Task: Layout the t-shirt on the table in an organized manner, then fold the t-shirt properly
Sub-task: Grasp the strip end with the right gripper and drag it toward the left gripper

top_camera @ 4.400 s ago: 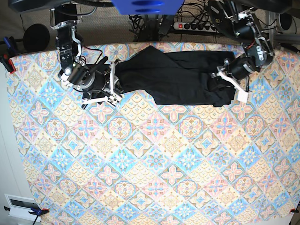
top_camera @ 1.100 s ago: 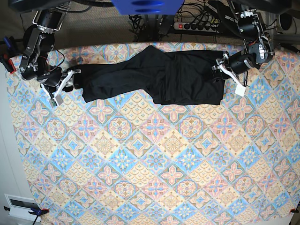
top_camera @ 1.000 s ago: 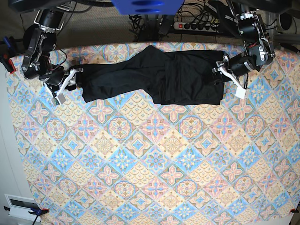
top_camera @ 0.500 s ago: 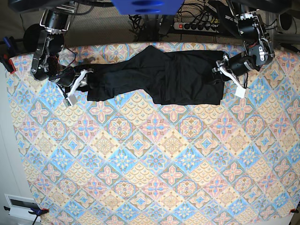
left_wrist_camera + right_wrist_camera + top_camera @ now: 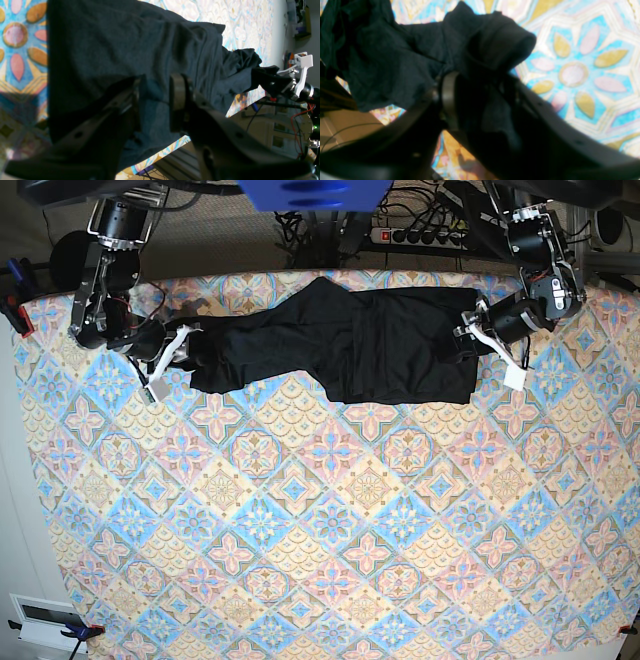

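Black thin fabric, the t-shirt (image 5: 350,345), stretched along the far edge of the surface (image 5: 330,510), long axis running 9 to 3 o'clock in the base view. Right jaws (image 5: 477,92) at the 9 o'clock end, half closed around a bunched roll of cloth; whether the pinch is firm, cannot tell from the blurred wrist view. Left jaws (image 5: 153,100) at the 3 o'clock end, narrow, with a fold of the t-shirt between the two pads. Garment lying between the two grippers, each arm nearest its own end. Probably mid-layout: part toward 9 o'clock bunched and narrow rather than flat, so next move likely a pull outward and toward 6 o'clock to spread it.
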Action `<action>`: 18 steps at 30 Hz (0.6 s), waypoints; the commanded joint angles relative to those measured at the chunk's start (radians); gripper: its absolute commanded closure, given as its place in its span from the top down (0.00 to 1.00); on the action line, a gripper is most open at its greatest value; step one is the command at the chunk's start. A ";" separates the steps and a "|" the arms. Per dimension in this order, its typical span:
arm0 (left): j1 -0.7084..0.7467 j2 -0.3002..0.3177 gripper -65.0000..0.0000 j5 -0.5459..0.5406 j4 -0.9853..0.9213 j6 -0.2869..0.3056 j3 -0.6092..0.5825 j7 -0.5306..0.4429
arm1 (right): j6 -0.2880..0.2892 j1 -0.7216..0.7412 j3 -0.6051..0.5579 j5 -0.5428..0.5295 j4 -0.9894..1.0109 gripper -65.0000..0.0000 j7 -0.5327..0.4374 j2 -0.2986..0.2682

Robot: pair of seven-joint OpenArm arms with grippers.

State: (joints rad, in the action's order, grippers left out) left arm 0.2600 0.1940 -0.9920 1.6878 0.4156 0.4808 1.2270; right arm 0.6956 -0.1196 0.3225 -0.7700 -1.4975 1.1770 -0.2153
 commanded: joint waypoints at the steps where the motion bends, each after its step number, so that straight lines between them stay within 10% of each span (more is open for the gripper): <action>1: -0.005 0.008 0.21 -0.023 0.013 0.006 0.005 -0.016 | 0.003 0.004 -0.004 -0.012 -0.008 0.23 0.004 -0.008; 6: -0.005 0.008 0.21 -0.024 0.013 0.006 0.006 -0.016 | 0.003 0.008 -0.006 -0.009 -0.008 0.01 0.002 -0.008; 18: -0.005 0.005 0.21 -0.024 0.013 0.006 0.006 -0.028 | 0.003 0.073 0.139 -0.007 -0.010 0.00 0.002 -0.009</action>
State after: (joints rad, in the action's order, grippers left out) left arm 0.2604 0.1932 -0.9924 1.6871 0.4156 0.4808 1.2137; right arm 0.6952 -0.0727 0.4564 -0.7464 -1.4879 1.2114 -0.2073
